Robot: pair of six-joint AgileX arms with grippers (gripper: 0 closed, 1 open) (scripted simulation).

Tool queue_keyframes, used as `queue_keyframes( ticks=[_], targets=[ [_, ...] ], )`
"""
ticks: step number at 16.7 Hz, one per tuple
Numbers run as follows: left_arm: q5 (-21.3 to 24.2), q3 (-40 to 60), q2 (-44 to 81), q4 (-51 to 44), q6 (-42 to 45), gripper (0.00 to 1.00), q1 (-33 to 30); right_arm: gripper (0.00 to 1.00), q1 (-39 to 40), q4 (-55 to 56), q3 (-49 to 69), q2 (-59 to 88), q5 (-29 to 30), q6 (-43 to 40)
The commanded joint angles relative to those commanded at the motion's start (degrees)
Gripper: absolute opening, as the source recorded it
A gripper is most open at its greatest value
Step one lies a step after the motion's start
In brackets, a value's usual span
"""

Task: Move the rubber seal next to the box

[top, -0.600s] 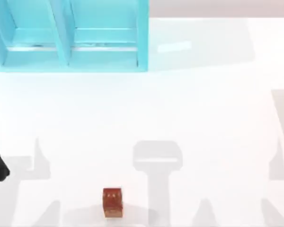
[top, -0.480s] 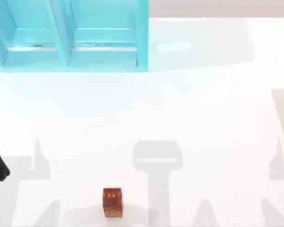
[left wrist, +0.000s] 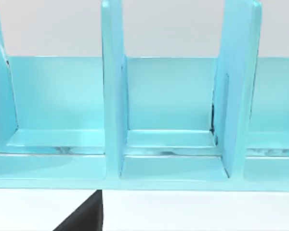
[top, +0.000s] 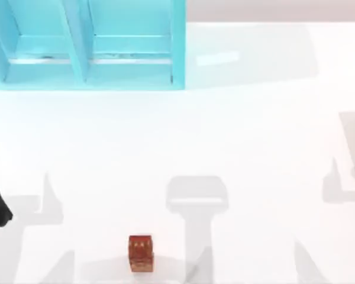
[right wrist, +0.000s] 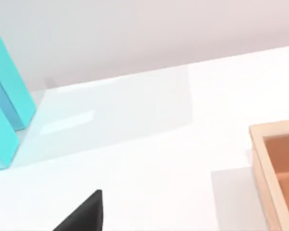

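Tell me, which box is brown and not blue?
The wooden box, seen from the right wrist view, has a tan rim and an orange-brown inside. The other one, the rack at the top view's upper left, is bright blue with upright dividers.

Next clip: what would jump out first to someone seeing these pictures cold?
The big turquoise shelf unit with upright dividers, at the table's far left in the top view, dominates. Next comes the small reddish-brown rubber seal, alone on the white table near the front edge, left of centre. The right wrist view catches a corner of a tan wooden box with an orange-brown inside.
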Motion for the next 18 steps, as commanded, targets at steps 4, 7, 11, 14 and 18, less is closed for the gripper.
queue_keyframes(
  ticks=[4,7,11,14,18],
  targets=[
    [0.0,0.0,0.0,0.0,0.0,1.00,0.0,1.00,5.6,-12.5,19.6,24.2,-0.5,11.5],
    [0.0,0.0,0.0,0.0,0.0,1.00,0.0,1.00,11.7,-23.2,35.0,44.8,-0.6,20.3],
    [0.0,0.0,0.0,0.0,0.0,1.00,0.0,1.00,22.0,-37.5,54.1,69.6,-0.4,30.7],
    [0.0,0.0,0.0,0.0,0.0,1.00,0.0,1.00,30.6,-47.1,66.5,83.4,-0.1,37.3],
    [0.0,0.0,0.0,0.0,0.0,1.00,0.0,1.00,42.4,-57.0,80.7,95.8,0.3,44.0]
  ],
)
